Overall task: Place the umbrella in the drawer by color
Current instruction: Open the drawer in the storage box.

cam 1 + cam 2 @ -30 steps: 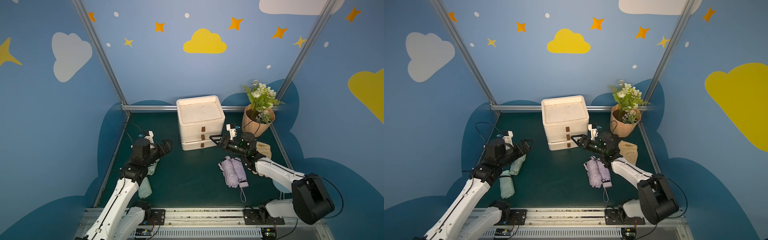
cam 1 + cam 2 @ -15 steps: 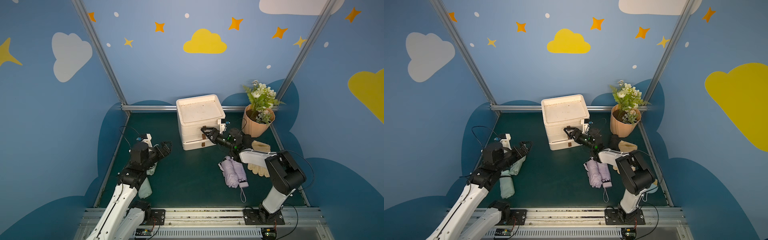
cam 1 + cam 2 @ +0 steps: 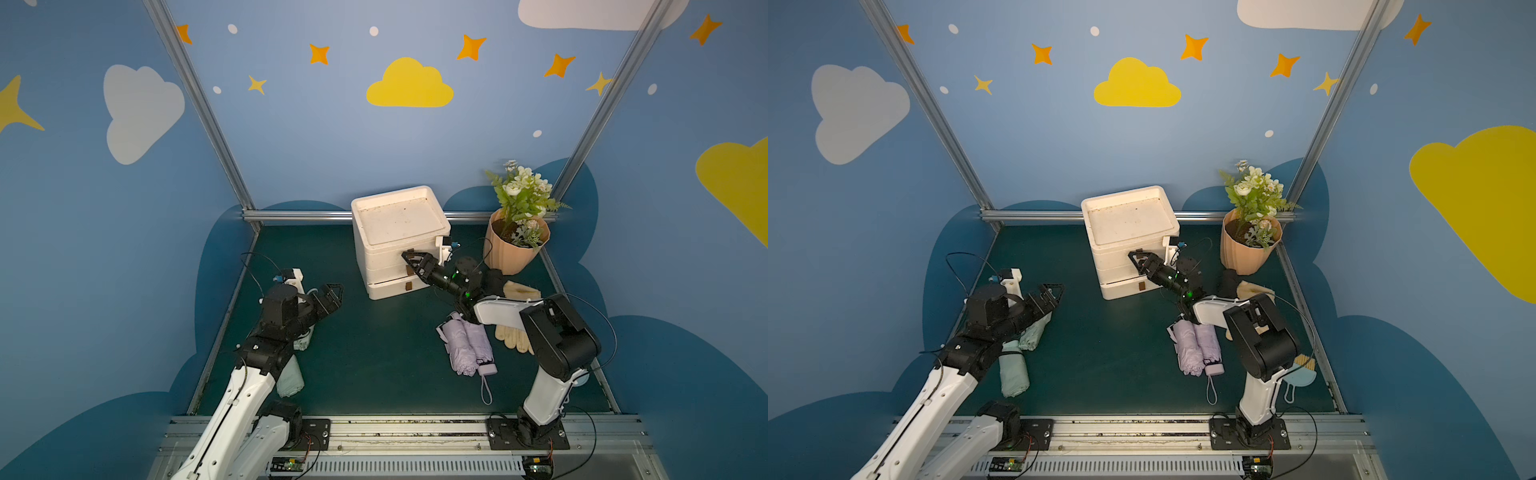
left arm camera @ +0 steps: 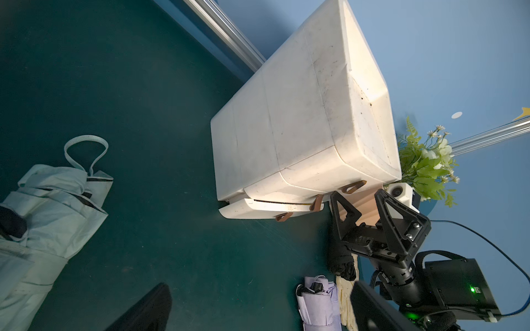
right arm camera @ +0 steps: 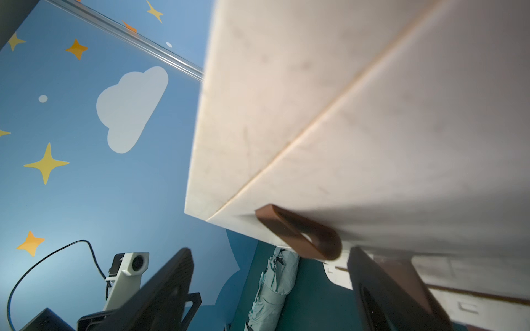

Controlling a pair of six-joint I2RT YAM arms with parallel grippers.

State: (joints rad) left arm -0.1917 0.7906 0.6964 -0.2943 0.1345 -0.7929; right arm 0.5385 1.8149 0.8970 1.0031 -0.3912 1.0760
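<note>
The white three-drawer chest [image 3: 401, 241] [image 3: 1129, 237] stands at the back middle. My right gripper [image 3: 409, 258] [image 3: 1137, 257] [image 5: 269, 275] is open at its front. The top drawer's brown loop handle [image 5: 304, 232] [image 4: 352, 186] lies between the fingers, close to one of them. A folded lilac umbrella [image 3: 467, 345] [image 3: 1196, 345] [image 4: 315, 303] lies under the right arm. Mint-green umbrellas [image 3: 291, 374] [image 3: 1013, 370] [image 4: 48, 217] lie at the left, partly under my left arm. My left gripper [image 3: 332, 291] [image 3: 1054, 291] [image 4: 258, 309] hovers open and empty above them.
The bottom drawer [image 4: 249, 209] is ajar by a crack. A flower pot [image 3: 515, 249] stands at the back right. Beside it lie a black umbrella [image 3: 1227, 282] and beige gloves [image 3: 515, 336]. A pale blue mask [image 3: 1300, 378] lies near the right arm's base.
My right gripper has moved a little further forward at the chest front and now brackets the top handle, its jaws slightly narrower. The left arm has barely shifted.
</note>
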